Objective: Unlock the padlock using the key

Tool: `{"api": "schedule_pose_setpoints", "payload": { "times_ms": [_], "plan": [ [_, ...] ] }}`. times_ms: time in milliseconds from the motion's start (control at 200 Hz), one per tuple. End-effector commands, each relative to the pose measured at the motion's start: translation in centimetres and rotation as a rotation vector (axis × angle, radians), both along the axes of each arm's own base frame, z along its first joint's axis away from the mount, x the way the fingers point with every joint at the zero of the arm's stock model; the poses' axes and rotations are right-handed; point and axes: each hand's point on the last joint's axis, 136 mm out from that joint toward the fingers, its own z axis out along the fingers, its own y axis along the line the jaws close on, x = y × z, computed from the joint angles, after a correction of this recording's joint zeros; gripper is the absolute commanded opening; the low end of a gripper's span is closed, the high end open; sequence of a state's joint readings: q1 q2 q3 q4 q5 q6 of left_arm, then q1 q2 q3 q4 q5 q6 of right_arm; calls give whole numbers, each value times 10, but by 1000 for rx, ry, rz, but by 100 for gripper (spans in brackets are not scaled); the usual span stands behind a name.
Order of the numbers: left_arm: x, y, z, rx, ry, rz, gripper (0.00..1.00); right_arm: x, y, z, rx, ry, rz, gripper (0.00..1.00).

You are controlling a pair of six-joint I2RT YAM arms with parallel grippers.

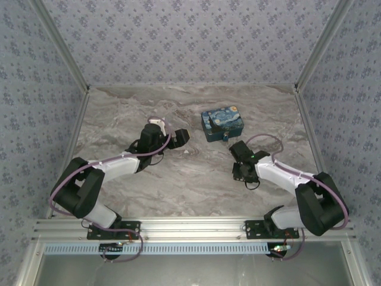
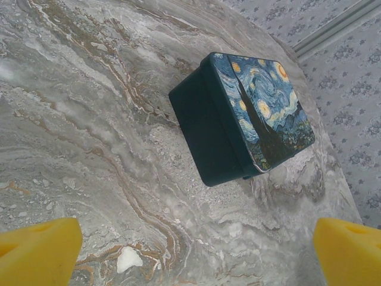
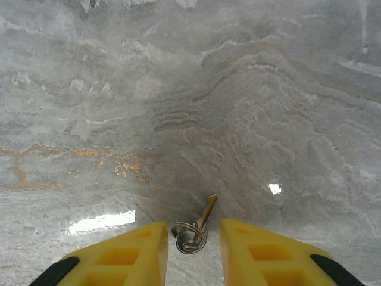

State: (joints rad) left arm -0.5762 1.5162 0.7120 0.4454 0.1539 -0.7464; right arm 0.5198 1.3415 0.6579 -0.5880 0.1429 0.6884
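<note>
I see the marbled tabletop [image 1: 190, 179] spread across my whole workspace. Right of centre and toward the far side, the blue painted box [image 1: 222, 124] rests flat on it. My left claw [image 2: 196, 253] hangs with its jaws wide, facing the box from some way off. My right claw [image 3: 194, 238] is low over the tabletop, its jaws narrow but not clamped. They straddle the key [image 3: 205, 211], which lies flat between them on its wire ring [image 3: 189, 233].

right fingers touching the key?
Cannot tell. Right wrist view: the key and its ring lie between the fingers; marble shows beside one finger, but the ring nearly meets the other.
</note>
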Motion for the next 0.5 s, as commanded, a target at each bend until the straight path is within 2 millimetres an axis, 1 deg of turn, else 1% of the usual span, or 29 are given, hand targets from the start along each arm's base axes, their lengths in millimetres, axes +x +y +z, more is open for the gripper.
{"api": "schedule_pose_setpoints", "payload": {
  "times_ms": [0,75,340,440,495],
  "plan": [
    [3,-7,17,-22,-33,-17,99,0,-1,1,-32,12,7,30],
    [3,-7,17,-20,-33,-16,99,0,1,0,-36,18,12,29],
    [2,-6,16,-15,-31,-15,99,-3,3,-7,-63,48,29,19],
    [3,-5,17,-10,-32,-11,100,-4,2,-7,-69,50,31,14],
    [3,-4,16,-6,-30,-8,99,-4,2,-7,-71,51,33,9]
  ]
}}
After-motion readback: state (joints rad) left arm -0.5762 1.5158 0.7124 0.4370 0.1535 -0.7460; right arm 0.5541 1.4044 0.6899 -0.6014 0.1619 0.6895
